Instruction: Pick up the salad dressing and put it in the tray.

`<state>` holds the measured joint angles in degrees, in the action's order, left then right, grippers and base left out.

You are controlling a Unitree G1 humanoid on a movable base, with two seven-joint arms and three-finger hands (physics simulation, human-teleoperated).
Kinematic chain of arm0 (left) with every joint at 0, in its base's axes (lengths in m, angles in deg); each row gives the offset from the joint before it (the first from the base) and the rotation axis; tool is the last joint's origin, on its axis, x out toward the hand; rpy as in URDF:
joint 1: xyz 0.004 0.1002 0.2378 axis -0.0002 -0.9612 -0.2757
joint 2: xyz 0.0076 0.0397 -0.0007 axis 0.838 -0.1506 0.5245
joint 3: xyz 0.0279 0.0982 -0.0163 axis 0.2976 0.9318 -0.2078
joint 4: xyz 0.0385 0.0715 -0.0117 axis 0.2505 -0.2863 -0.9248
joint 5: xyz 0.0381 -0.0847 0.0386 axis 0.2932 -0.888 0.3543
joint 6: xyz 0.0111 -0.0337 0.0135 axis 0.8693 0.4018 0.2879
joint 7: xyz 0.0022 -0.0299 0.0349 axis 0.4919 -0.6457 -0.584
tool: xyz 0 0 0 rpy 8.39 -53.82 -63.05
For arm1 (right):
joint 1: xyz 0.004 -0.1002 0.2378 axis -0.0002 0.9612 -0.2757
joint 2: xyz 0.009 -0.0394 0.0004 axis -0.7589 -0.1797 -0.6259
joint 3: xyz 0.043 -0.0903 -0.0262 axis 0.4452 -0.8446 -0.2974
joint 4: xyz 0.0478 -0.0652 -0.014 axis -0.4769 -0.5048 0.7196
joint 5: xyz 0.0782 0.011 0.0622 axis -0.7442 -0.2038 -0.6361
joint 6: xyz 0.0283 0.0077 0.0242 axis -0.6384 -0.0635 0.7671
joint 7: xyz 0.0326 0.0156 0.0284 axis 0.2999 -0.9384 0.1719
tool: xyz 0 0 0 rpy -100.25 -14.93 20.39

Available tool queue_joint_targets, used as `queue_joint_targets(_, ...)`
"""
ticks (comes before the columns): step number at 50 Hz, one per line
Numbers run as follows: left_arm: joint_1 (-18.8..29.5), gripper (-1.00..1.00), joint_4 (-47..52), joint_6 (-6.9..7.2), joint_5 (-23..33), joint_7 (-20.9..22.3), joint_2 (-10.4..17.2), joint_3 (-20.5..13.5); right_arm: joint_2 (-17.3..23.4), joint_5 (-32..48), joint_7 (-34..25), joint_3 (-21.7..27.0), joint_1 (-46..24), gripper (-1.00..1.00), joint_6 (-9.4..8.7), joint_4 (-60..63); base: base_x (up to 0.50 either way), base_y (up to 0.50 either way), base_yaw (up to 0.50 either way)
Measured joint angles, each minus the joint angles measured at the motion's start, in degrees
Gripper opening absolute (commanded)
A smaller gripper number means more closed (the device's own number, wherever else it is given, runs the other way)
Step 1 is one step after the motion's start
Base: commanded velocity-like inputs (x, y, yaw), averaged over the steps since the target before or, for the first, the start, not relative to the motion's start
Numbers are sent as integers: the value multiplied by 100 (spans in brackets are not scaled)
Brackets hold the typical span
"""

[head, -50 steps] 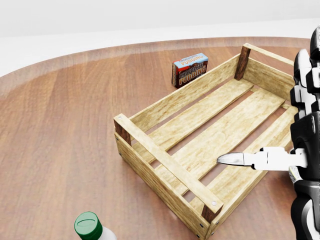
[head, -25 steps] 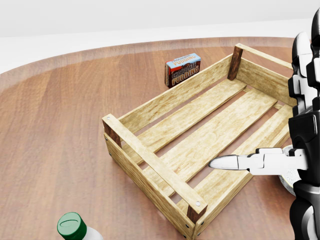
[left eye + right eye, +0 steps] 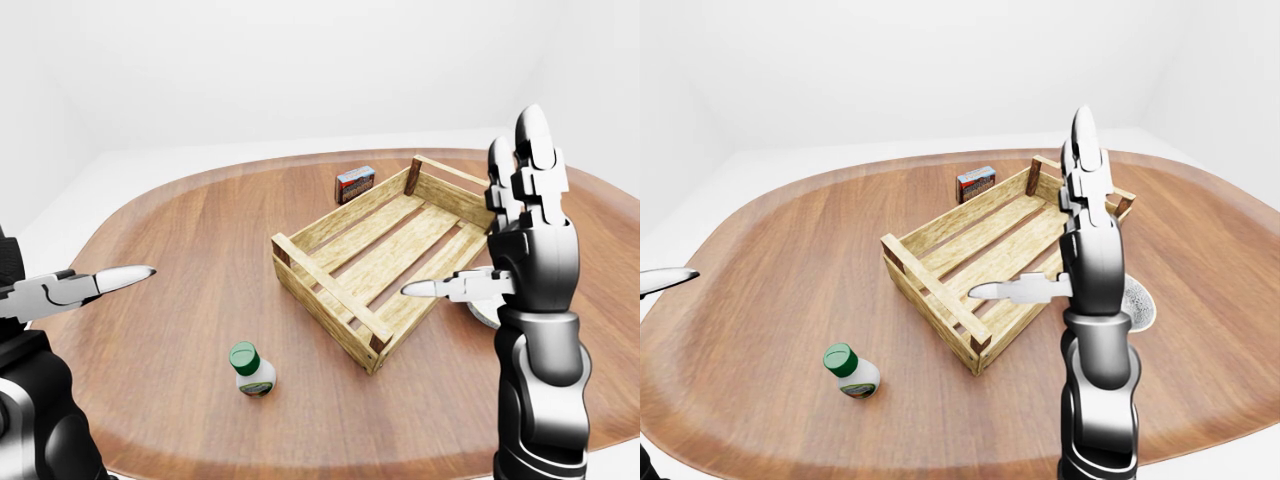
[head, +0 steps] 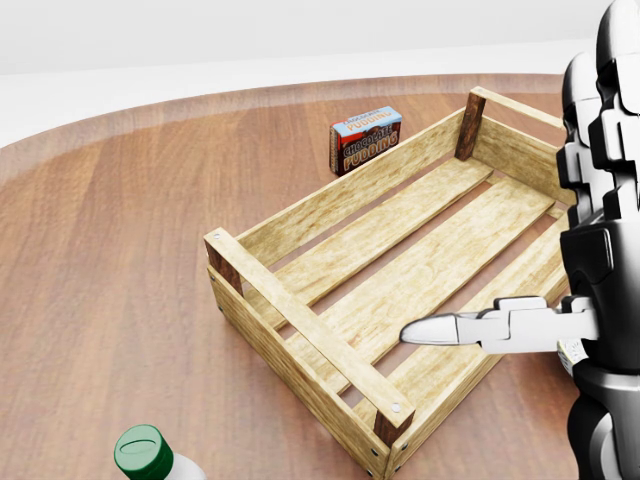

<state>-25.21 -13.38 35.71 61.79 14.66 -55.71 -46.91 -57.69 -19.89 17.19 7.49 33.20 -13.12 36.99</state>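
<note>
our right hand (image 3: 500, 240) is spread wide, empty, beside the slatted wooden crate tray (image 3: 385, 258). the green-capped white dressing bottle (image 3: 252, 369) stands outside it, so we should lower onto its body, not its cap.

Green-capped white bottle (image 3: 253, 370), pale wooden crate (image 3: 330, 262) (darker corner posts), red-brown table (image 3: 180, 260)

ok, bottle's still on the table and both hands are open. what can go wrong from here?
1. The salad dressing stands upright on a narrow base, and neither the left hand nor the right hand is near it; a sideways touch could tip or roll it.
2. The tray has raised walls, so a low carry could clip the rim.
3. The tray's slatted floor has gaps; the bottle could settle tilted.
</note>
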Motion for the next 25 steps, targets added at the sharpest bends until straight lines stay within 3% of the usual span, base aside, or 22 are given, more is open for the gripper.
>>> queue_joint_targets(12,34,100,50,0,-186,-46,17,-57,-12,155,-157,-261,-97,100,0,314,0,0,0)
queue_joint_targets(25,63,100,139,0,-701,-237,118,-186,-344,1241,-539,-1718,250,100,0,-472,0,0,0)
